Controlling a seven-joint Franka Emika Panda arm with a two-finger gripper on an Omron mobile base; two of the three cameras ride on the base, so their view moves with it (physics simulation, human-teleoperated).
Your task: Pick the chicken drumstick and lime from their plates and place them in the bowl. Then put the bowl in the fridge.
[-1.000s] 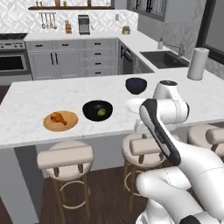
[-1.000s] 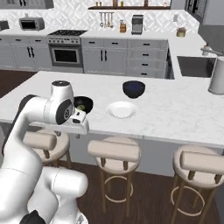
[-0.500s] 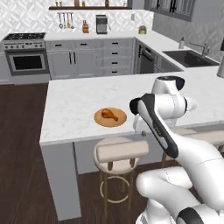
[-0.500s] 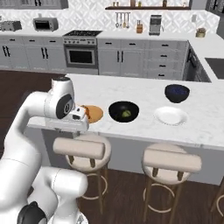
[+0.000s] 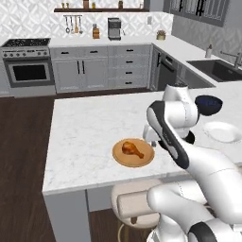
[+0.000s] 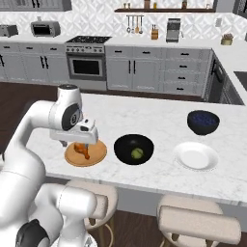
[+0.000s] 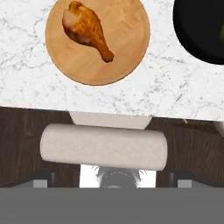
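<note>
Orange-brown chicken drumstick (image 7: 88, 29) on unmarked wooden plate (image 7: 127, 52)

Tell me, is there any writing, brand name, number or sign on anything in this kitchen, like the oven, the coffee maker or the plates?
None can be read.
The oven front is plain.
The coffee maker shows no legible mark.
The wooden plate, the white plate and the black bowl are unmarked.
The toaster oven is too small to tell.

Lay on the round tan wooden plate (image 6: 85, 153) – orange-brown roasted chicken drumstick (image 6: 82, 149). Sat right of it, just beside – wide glossy black bowl (image 6: 133, 149), small yellow-green lime (image 6: 137, 153) inside. Further right: glossy white plate (image 6: 196, 156), smaller dark blue bowl (image 6: 203, 122) behind.
</note>
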